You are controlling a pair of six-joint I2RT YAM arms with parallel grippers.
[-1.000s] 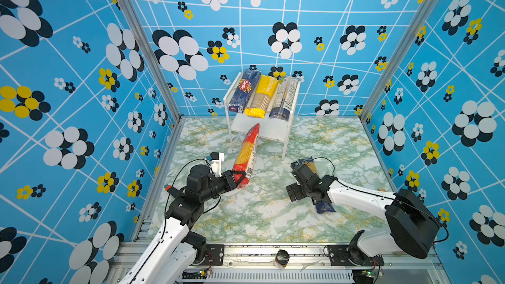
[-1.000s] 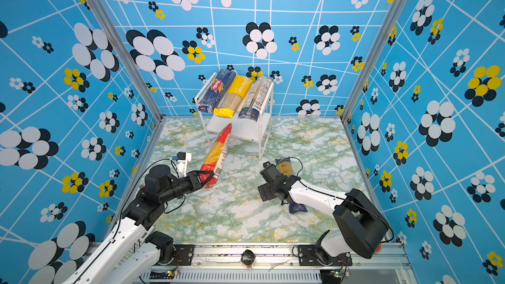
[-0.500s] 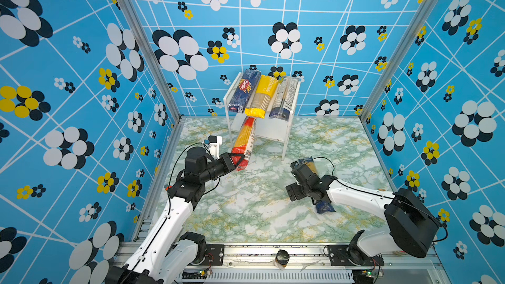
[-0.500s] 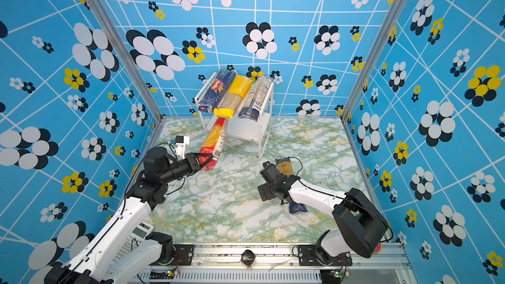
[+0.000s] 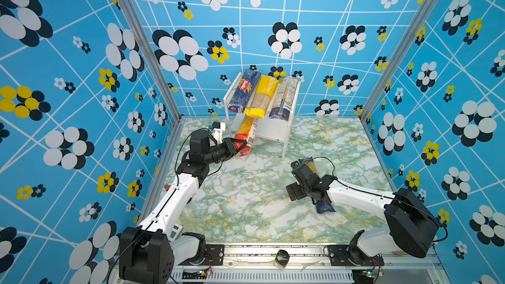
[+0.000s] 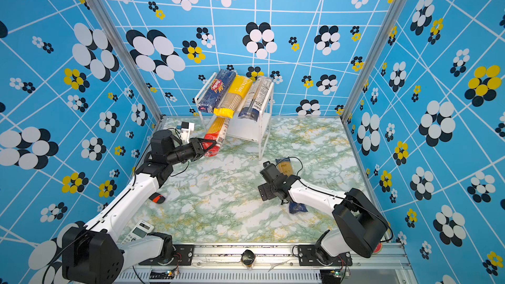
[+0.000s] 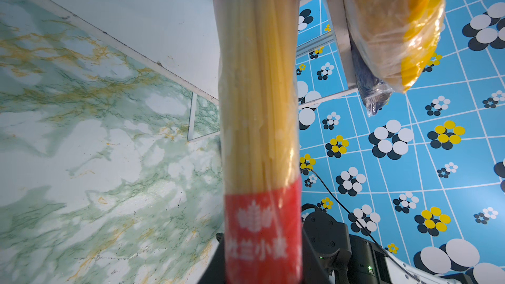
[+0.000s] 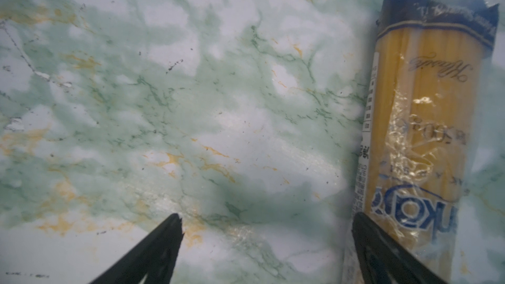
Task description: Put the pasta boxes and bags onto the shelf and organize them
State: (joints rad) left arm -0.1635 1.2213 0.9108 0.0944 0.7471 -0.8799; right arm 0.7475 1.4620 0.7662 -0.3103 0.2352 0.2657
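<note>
Left gripper: the left gripper (image 5: 240, 145) is clamped on the red near end of the red-ended bag (image 5: 246, 135), and the pack runs straight out from between its jaws.
Red-ended bag: it slants. The far end is tucked under the top tier, above the lower board (image 7: 142, 12) on the shelf's left side. The held end juts out past the front edge, clear of the table. I cannot tell whether the far end rests on the board.
Shelf: the white two-tier shelf (image 5: 273, 132) stands at the back of the marbled table (image 5: 246, 200), close to the back wall.
Top tier: it holds three packs side by side, running front to back. The Barilla box (image 5: 244, 92) is on the left, the yellow bag (image 5: 261, 96) in the middle and the white-labelled blue-ended bag (image 5: 282, 99) on the right. Their front ends overhang the edge.
Right gripper: the right gripper (image 8: 266, 241) hangs low over the table with its jaws spread wide and only bare marble between them.
Gold-labelled bag: the gold-labelled blue-ended bag (image 5: 323, 206) lies flat on the right half of the table, in front of the shelf's right front leg and partly under the right arm. In the right wrist view it sits just outside one finger (image 8: 382, 249). I cannot tell whether they touch.
Near the left arm: a black-and-orange object (image 6: 158, 198) and a white handset (image 6: 138, 232) lie on the table.
</note>
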